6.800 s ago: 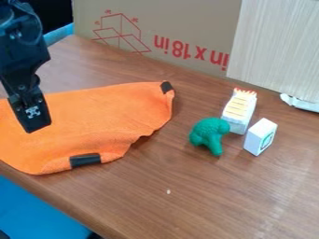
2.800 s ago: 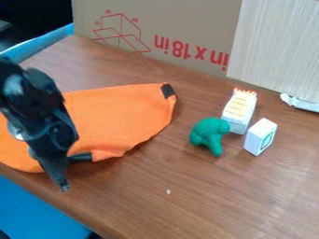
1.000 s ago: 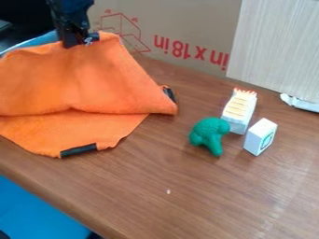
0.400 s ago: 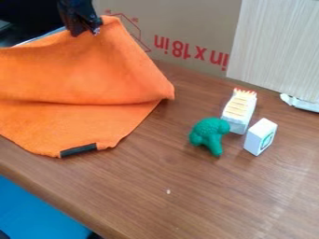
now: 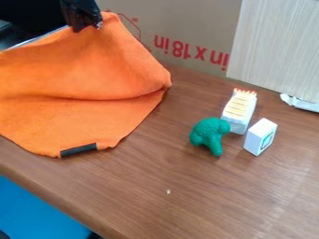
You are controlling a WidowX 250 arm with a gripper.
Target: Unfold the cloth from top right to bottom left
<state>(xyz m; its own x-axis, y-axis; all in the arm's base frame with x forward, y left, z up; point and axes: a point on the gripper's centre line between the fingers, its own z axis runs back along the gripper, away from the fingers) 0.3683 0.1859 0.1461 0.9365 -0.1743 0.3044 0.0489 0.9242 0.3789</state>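
Note:
At the upper left, the black gripper (image 5: 87,25) is shut on the top edge of the orange cloth (image 5: 81,67), holding it up off the table. From there the cloth hangs down in a raised sheet, with a crease running across its middle. Its lower part lies flat on the wooden table, a black patch at the bottom edge. The raised part's right side ends in a rounded bulge near the middle of the table.
Right of the cloth stand a green toy (image 5: 210,135), a white toy with a yellow striped top (image 5: 239,109) and a small white block (image 5: 260,136). A cardboard box (image 5: 187,28) and a pale panel (image 5: 277,46) rise behind. The table's front edge slants along the lower left.
Over the last second the gripper has moved up and slightly right, raising the cloth's held edge. The right bulge has risen and drawn left, while the patched bottom edge has stayed put.

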